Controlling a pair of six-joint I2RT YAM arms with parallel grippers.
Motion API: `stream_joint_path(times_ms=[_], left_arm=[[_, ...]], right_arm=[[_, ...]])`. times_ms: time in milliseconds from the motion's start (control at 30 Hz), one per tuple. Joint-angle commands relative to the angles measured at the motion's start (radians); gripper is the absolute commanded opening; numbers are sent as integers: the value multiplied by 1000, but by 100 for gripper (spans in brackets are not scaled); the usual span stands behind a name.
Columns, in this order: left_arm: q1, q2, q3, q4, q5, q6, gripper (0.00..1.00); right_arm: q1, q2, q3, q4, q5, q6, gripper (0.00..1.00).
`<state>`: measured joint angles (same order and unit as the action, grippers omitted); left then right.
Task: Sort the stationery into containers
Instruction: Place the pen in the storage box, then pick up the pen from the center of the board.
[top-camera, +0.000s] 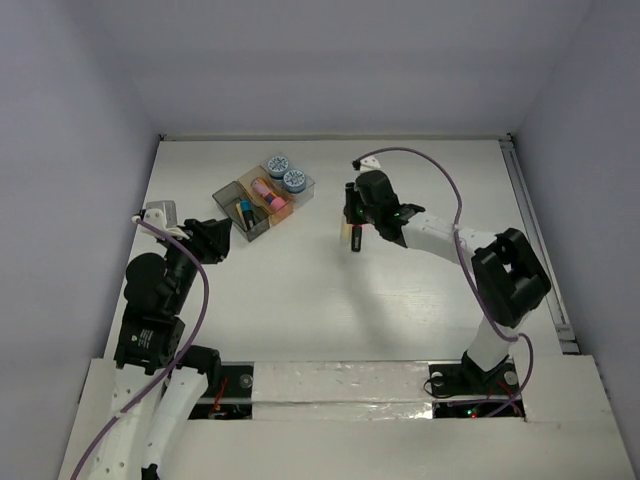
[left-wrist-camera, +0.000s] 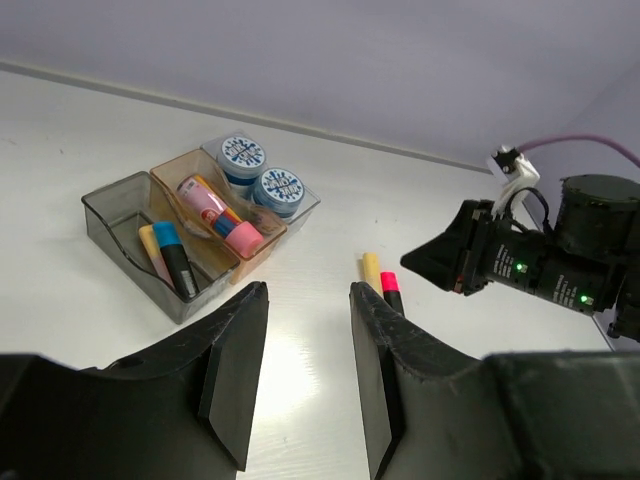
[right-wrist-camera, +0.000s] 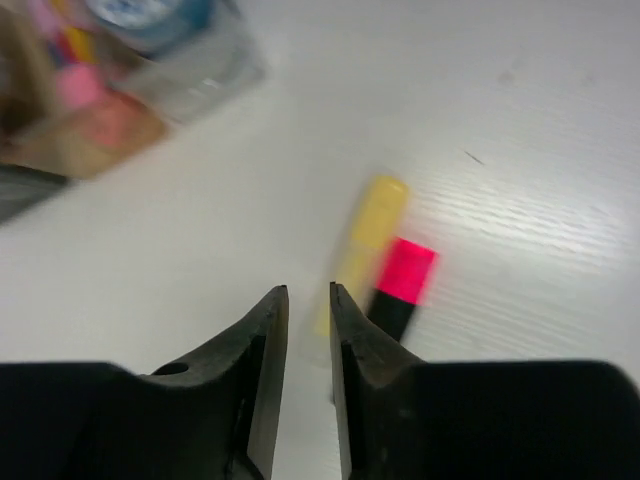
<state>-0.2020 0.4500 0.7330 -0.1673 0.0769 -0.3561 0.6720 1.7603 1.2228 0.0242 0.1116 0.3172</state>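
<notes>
Our right gripper (right-wrist-camera: 308, 292) hovers with jaws narrow and empty over the yellow highlighter (right-wrist-camera: 365, 240) and red-black highlighter (right-wrist-camera: 402, 283), which lie touching, well apart from the bins (left-wrist-camera: 125, 255). Our left gripper (left-wrist-camera: 308, 290) hangs partly open near the bins, probably to leave the right arm room.

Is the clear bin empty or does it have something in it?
Not empty: two tape rolls sit inside the clear bin.

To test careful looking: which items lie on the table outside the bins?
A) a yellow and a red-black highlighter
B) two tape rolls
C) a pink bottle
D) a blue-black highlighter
A: the yellow highlighter and the red-black highlighter lie side by side on the table by the right pincer, while the tape rolls sit in the clear bin.
</notes>
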Motion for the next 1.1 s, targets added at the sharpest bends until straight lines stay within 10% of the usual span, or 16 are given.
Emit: stream_joint_path(times_ms=[0, 133, 1067], left_arm=[[-5, 12, -6, 55, 24, 5, 35], [-5, 21, -4, 58, 18, 5, 35], [4, 12, -3, 48, 18, 8, 35]], right_arm=[[-29, -22, -62, -75, 85, 11, 32], [-29, 22, -3, -150, 99, -21, 47], [-29, 286, 159, -196, 115, -17, 47]])
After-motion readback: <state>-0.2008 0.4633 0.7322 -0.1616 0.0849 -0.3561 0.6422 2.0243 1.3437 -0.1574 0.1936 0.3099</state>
